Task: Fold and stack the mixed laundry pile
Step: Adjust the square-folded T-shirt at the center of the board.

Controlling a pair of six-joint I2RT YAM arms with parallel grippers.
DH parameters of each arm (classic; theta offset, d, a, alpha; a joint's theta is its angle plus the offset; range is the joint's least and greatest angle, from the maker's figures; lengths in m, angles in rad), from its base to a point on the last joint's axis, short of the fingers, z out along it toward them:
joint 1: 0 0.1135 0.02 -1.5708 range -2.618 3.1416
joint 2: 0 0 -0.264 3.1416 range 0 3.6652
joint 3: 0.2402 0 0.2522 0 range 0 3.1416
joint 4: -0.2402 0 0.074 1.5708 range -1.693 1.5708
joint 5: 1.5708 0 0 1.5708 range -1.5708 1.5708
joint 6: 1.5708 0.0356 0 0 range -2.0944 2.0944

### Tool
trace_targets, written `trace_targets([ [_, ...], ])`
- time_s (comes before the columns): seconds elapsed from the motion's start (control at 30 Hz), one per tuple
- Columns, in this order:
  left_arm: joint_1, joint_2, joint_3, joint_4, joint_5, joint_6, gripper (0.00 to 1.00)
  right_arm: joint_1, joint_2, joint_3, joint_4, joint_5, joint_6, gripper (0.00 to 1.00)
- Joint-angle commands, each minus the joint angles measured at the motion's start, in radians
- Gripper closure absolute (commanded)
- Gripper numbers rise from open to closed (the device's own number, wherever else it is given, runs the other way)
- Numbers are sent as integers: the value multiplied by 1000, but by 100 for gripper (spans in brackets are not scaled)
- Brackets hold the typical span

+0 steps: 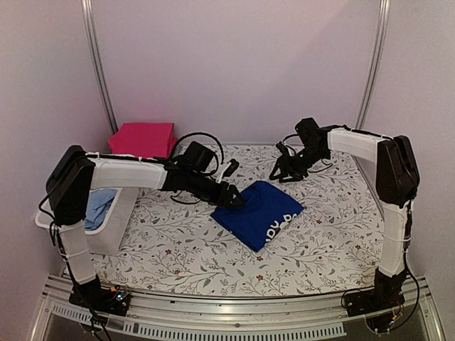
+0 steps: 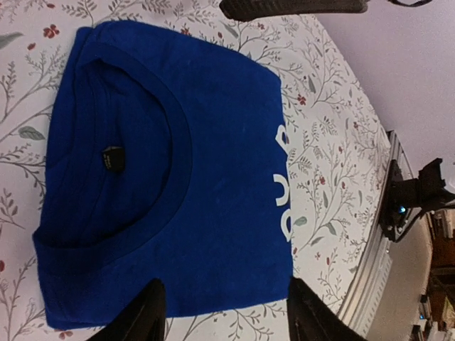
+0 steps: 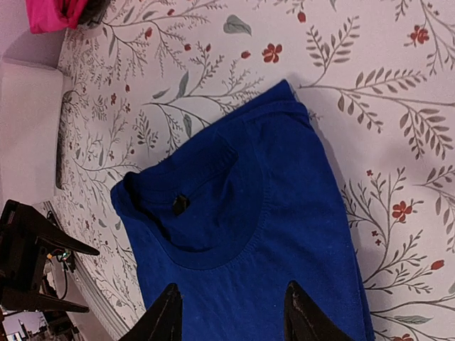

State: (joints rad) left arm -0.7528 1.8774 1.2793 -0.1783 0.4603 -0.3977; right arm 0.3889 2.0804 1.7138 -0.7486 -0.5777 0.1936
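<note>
A folded royal-blue T-shirt with white print (image 1: 257, 213) lies flat in the middle of the floral table. My left gripper (image 1: 238, 201) hovers at the shirt's far-left edge, open. In the left wrist view its fingers straddle the hem of the blue shirt (image 2: 170, 163), and the left gripper (image 2: 224, 288) holds nothing. My right gripper (image 1: 279, 174) hangs above the table behind the shirt, open. The right wrist view looks down on the collar of the shirt (image 3: 242, 234), and the right gripper (image 3: 232, 288) is empty. A folded pink-red garment (image 1: 142, 138) sits at the back left.
A white plastic basket (image 1: 114, 220) stands at the left table edge with pale-blue cloth (image 1: 99, 206) inside it. The right wrist view shows the basket (image 3: 28, 106) and the pink garment (image 3: 53, 14) at its far left.
</note>
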Motion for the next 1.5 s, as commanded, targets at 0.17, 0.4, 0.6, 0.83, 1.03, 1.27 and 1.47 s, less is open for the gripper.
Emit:
trace_targets([
  [0.17, -10, 265, 155, -177, -22, 16, 58, 21, -15, -261, 18, 14, -56, 54],
  [0.4, 94, 304, 202, -217, -79, 55, 57, 110, -122, -487, 64, 1, 1, 54],
  [0.6, 201, 352, 332, -301, -66, 102, 53, 260, -237, -571, 91, -101, 112, 51],
  [0.83, 227, 164, 189, -141, 61, 96, 41, 129, -380, -511, 72, 32, 138, 50],
  [1.03, 220, 212, 258, -147, 86, 164, 38, 76, -362, -424, 53, 230, 67, 52],
  [1.27, 144, 352, 422, -234, 15, 407, 38, 77, -246, -331, 98, 294, -37, 57],
  [1.47, 97, 410, 521, -269, -36, 517, 41, 118, -145, -219, 97, 312, -112, 57],
])
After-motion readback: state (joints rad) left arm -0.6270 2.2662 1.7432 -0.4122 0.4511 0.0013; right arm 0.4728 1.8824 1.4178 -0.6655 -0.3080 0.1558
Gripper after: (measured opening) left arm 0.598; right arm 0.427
